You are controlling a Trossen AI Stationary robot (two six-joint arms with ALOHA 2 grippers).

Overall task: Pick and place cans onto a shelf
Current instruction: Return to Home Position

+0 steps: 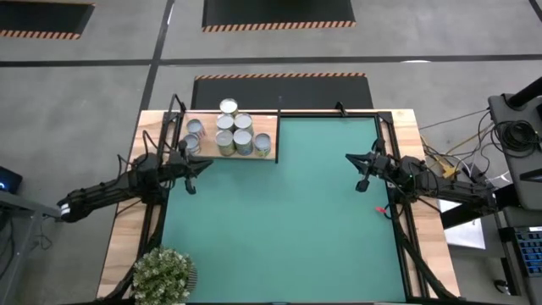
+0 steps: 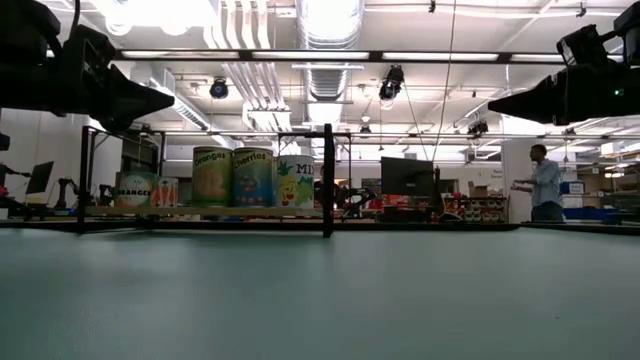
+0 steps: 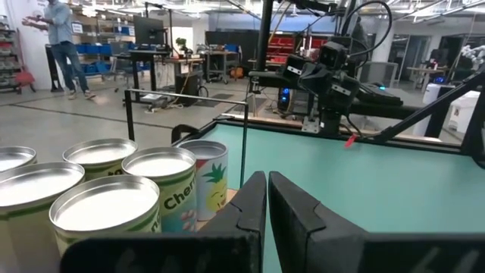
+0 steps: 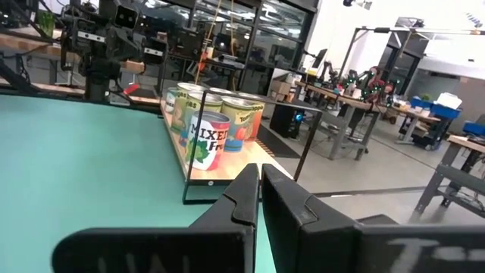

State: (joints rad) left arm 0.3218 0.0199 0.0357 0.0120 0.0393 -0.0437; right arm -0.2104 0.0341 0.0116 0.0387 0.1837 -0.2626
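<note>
Fingers [image 3: 244,208] of the left gripper [image 1: 190,183], just below the shelf [image 1: 268,124] bearing all the cans [image 1: 229,134] at upper left of the bench [image 1: 288,220], were clenched empty, as were the right gripper's [image 1: 362,181] at mid-right; homing was judged in hand, only retraction being called for.

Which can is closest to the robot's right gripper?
The mixed fruit can with the pineapple on it. It stands at the shelf's corner facing the right gripper; the others sit farther off.
</note>
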